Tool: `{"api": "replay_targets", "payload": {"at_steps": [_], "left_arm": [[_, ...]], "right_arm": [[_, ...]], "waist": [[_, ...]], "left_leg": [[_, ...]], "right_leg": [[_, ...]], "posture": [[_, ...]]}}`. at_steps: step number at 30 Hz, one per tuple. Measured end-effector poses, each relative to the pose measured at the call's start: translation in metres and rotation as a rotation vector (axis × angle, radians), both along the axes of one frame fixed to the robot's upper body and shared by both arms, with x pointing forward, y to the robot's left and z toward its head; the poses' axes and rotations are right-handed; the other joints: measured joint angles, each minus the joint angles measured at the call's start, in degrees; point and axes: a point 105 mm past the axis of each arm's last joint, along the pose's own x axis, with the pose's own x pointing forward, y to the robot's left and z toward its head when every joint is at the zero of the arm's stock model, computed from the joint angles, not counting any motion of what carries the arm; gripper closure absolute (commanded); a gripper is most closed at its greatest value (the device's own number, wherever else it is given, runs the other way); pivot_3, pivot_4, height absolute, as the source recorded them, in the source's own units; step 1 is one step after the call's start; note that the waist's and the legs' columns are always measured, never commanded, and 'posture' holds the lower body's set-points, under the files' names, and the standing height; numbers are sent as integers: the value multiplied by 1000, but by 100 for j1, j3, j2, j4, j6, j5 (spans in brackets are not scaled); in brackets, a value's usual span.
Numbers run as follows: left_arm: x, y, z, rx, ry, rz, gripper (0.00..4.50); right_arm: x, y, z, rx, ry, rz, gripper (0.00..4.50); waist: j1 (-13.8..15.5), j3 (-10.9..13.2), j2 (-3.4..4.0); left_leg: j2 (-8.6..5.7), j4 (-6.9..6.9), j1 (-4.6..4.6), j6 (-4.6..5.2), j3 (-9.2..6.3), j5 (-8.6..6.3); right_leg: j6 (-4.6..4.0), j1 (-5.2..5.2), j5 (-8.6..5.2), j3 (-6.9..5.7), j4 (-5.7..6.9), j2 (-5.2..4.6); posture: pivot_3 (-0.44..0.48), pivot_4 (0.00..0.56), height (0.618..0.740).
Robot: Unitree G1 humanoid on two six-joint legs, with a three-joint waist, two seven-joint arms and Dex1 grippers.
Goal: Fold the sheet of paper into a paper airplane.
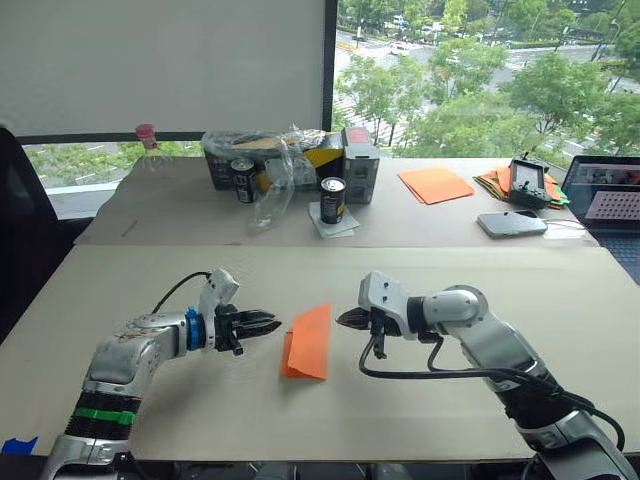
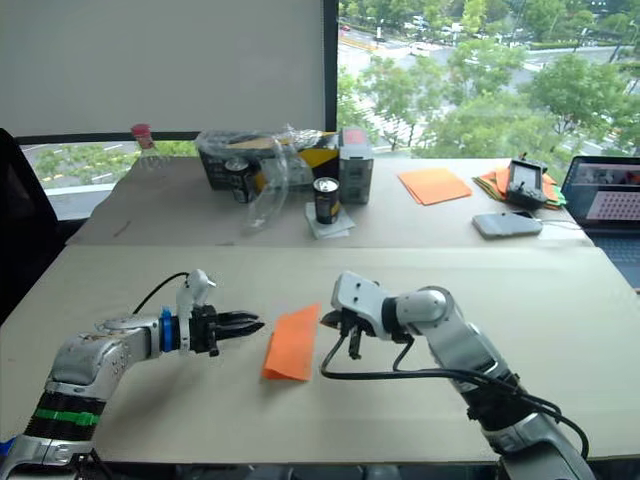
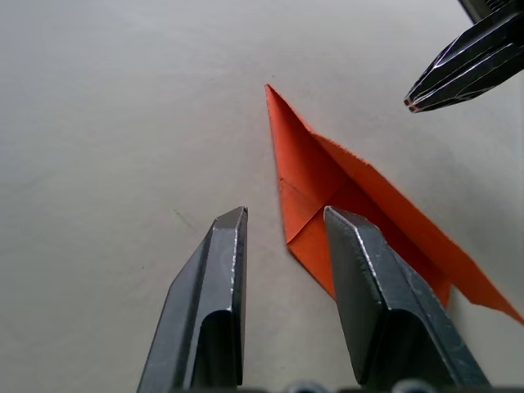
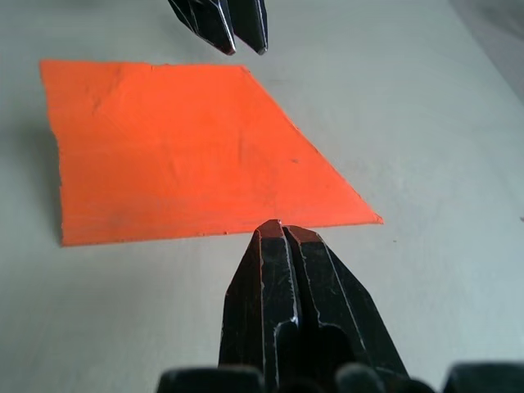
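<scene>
Room: two pale tables [image 1: 150, 290] stand end to end before a big window with trees and a street outside; a white blind covers the window's left part.
Container: one dark crate [image 1: 225, 160] sits on the far table, beyond the sheet of paper, with crumpled clear plastic [image 1: 275, 185] over it and yellow packaging inside; what else it holds I cannot tell.
Cans: two dark cans, one [image 1: 243, 181] against the crate, one [image 1: 332, 200] on a white napkin just in front of a small grey box [image 1: 360, 170].
Bottle: one clear bottle with a pink cap [image 1: 146, 136], left of the crate.
Sheet of paper: one bright-orange folded sheet of paper [image 1: 309, 341] stands partly open on the near table, between the two grippers, a narrow layered shape with one slanted end.
Left gripper: the left gripper [image 1: 268, 323] hovers just left of the paper, its two black fingers a little apart, holding nothing; from its wrist one finger overlaps the paper's edge, though whether it touches I cannot tell.
Right gripper: the right gripper [image 1: 346, 319] sits just right of the paper, fingers pressed together, tip at the paper's edge, gripping nothing.
Other paper: one smooth orange stack [image 1: 435, 184] and one multicoloured pile [image 1: 495, 181] lie far right of the crate.
Devices: one black handheld [image 1: 527, 181], one phone [image 1: 511, 224], one laptop [image 1: 610, 195], all right of the orange stack.
</scene>
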Motion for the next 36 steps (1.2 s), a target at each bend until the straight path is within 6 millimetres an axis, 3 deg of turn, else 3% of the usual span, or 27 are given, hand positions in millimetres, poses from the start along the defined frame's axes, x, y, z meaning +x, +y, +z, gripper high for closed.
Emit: {"api": "replay_targets", "payload": {"at_steps": [3, 7, 9, 12, 22, 25, 33, 36], "left_arm": [[12, -6, 16, -49, 29, 40, 690], [25, -14, 34, -82, 227, 44, 690], [22, -15, 31, 42, 373, 31, 690], [22, -26, 27, 36, 522, -3, 690], [21, -49, 9, 106, 654, -109, 690], [20, -57, 10, 102, 654, -155, 1488], [19, -61, 9, 119, 669, -170, 4272], [18, -67, 6, 104, 715, -148, 4459]], "right_arm": [[-4, -7, -3, -5, 7, -18, 4500], [-12, -18, -6, -16, 15, -32, 4500], [-15, -23, -4, -17, 5, -39, 4500], [-15, -29, 1, -12, -15, -59, 4500], [-17, -36, 1, 1, -40, -141, 4500], [-16, -38, 3, 4, -55, -158, 4500], [-11, -47, 1, -20, -73, -226, 4500], [-5, -53, -1, -30, -77, -258, 4500]], "waist": [[11, 2, -3], [22, 7, -12], [14, 7, -13], [4, 8, -14], [14, 10, -17], [16, 10, -18], [7, 11, -18], [12, 11, -19]], "left_leg": [[1, 0, -1, -2, -1, 1], [-5, 7, -2, -1, -1, 1], [-8, 5, 2, 1, 4, 0], [-8, 5, 2, 0, 5, 0], [-6, 5, -5, -2, 7, 1], [-6, 5, -6, -2, 7, 1], [-6, 5, -6, -1, 8, 1], [-7, 9, -7, 0, 8, 1]], "right_leg": [[0, 2, 0, -2, 1, 0], [3, 3, 1, -3, 0, 1], [7, 6, 1, 4, 2, 0], [7, 4, 0, 3, 3, 1], [7, 0, 1, 7, 2, -1], [7, 0, 1, 7, 1, -1], [7, 0, 0, 7, 2, -1], [7, 0, 0, 7, 3, -1]], "posture": [[0, 150, 670], [0, 150, 670], [0, 150, 670], [0, 150, 670], [0, 150, 670], [0, 150, 670], [0, 150, 670], [0, 150, 670]]}}
